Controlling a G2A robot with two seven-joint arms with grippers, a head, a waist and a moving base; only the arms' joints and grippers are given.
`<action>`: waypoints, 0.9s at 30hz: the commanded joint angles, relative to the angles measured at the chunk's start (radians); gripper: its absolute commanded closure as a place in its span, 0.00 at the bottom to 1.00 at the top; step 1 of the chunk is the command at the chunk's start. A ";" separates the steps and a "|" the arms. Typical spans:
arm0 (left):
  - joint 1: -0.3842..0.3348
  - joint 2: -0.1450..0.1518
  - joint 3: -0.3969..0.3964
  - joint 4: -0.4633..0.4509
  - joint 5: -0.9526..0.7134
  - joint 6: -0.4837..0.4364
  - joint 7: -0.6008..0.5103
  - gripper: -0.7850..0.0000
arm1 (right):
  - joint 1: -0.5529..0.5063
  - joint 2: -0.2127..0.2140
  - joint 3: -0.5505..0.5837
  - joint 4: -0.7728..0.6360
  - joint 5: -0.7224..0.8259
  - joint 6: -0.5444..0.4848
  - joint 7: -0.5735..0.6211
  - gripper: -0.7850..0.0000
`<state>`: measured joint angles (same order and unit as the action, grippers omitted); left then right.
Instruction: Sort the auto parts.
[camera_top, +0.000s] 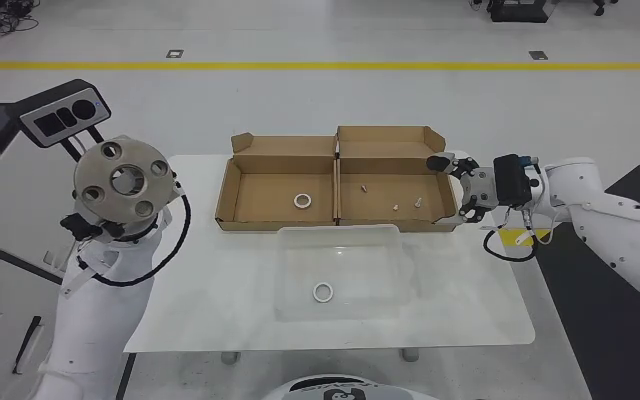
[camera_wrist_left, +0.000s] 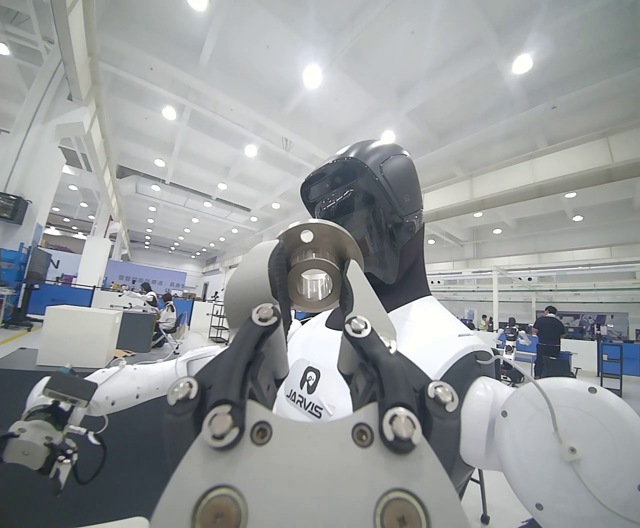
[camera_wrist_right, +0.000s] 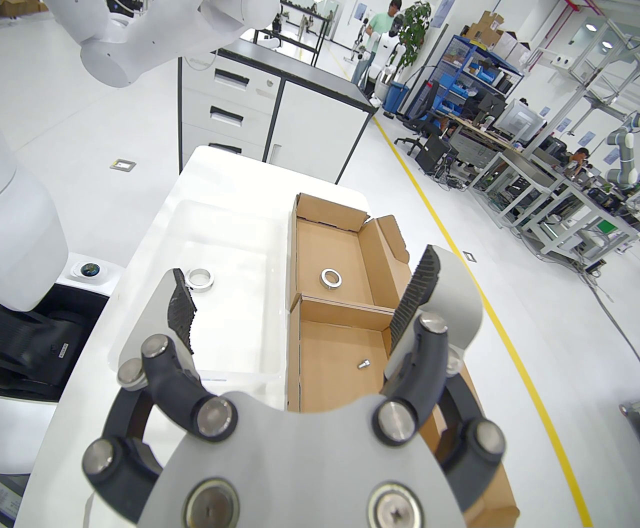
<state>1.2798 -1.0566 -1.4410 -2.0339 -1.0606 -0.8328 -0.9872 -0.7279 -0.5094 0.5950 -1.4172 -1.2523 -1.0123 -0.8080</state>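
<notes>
My left gripper (camera_wrist_left: 312, 280) is shut on a metal flanged bushing (camera_wrist_left: 312, 270), held high off the table's left side; from above its round holed flange (camera_top: 125, 180) faces the camera. My right gripper (camera_top: 452, 188) stands open and empty at the right box's (camera_top: 385, 215) right wall, its fingers (camera_wrist_right: 417, 295) spread wide. The left cardboard box (camera_top: 235, 195) holds a metal ring (camera_top: 303, 200). Small bolts (camera_top: 396, 206) lie in the right box. Another ring (camera_top: 323, 292) sits in the clear plastic bin (camera_top: 290, 250).
Both boxes stand side by side at the back of the white table (camera_top: 200, 300), flaps open, with the clear bin just in front of them. Bare table lies left and right of the bin. A grey drawer cabinet (camera_wrist_right: 235, 115) stands beyond the table's left end.
</notes>
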 joint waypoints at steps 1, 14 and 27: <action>0.000 0.000 0.000 0.000 0.000 0.000 0.000 1.00 | 0.000 0.000 0.000 0.000 0.000 0.000 0.000 0.00; -0.002 -0.007 0.037 -0.038 0.244 0.119 0.032 1.00 | 0.000 0.000 0.000 0.000 0.000 0.000 0.000 0.00; -0.202 -0.025 0.143 0.143 0.562 0.207 0.068 1.00 | 0.000 0.000 0.000 0.000 0.000 0.000 0.000 0.00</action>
<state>1.1040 -1.0807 -1.3146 -1.9123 -0.5409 -0.6311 -0.9037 -0.7279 -0.5094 0.5950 -1.4172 -1.2523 -1.0123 -0.8080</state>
